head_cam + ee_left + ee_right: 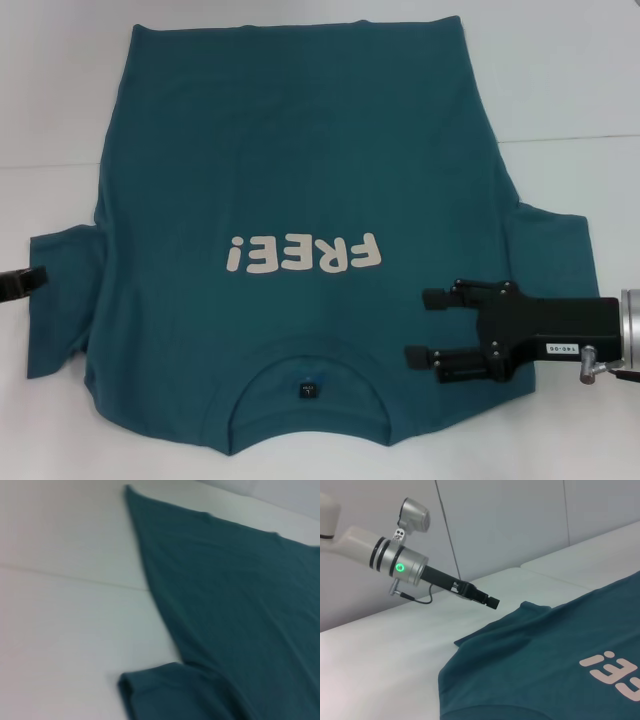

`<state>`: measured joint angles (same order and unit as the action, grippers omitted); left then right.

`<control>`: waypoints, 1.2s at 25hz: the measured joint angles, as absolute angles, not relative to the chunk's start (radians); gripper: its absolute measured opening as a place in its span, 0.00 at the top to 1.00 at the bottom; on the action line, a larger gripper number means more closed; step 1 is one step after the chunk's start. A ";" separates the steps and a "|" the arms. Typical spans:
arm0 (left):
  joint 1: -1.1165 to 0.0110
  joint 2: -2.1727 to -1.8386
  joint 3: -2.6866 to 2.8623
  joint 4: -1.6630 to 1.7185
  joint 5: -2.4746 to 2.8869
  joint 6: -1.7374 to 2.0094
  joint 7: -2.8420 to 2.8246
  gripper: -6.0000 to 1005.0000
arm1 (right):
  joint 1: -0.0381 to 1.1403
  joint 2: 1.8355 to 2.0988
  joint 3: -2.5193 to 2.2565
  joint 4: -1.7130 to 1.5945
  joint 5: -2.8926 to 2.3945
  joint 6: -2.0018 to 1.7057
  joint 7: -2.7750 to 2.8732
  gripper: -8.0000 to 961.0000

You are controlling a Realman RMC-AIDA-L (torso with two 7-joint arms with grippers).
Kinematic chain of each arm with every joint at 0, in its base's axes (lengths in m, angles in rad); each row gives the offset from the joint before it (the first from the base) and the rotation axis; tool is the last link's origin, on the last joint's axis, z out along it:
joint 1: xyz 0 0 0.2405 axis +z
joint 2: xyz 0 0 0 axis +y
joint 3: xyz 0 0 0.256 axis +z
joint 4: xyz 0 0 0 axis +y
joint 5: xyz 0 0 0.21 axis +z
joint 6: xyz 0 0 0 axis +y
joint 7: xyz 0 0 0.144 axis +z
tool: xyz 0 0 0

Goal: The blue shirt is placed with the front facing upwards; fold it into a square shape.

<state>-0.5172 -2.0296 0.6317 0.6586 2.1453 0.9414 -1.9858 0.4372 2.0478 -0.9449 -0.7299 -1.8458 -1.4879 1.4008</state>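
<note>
We are starting the sleeve folds: right gripper (415,325) hovering spread above the shirt (300,150), left gripper (492,602), fingers unreadable, beside its sleeve (60,290); both must pinch next.

The blue shirt (300,150) before me is dark teal all over, with off-white "FREE!" lettering (303,255) across its middle and a small black label (308,389) near the collar. It lies on a white table (60,100). My right gripper (420,326) is black.

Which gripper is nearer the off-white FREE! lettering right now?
Right. The right gripper hangs open over the teal-blue cotton T-shirt, just beside the off-white FREE! lettering. The left gripper sits out at the far sleeve's edge.
</note>
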 joint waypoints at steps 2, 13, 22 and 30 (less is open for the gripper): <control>-0.507 -2.029 0.631 0.666 2.145 0.935 -2.034 0.90 | 0.437 2.048 -0.945 -0.732 -1.846 -1.488 1.402 0.04; -0.489 -2.040 0.627 0.670 2.150 0.891 -2.072 0.60 | 0.437 2.049 -0.945 -0.741 -1.847 -1.488 1.411 0.04; -0.496 -2.052 0.659 0.643 2.150 0.848 -2.045 0.37 | 0.436 2.049 -0.946 -0.741 -1.847 -1.488 1.413 0.04; -0.510 -2.059 0.702 0.623 2.148 0.817 -2.049 0.06 | 0.437 2.049 -0.947 -0.741 -1.847 -1.488 1.413 0.04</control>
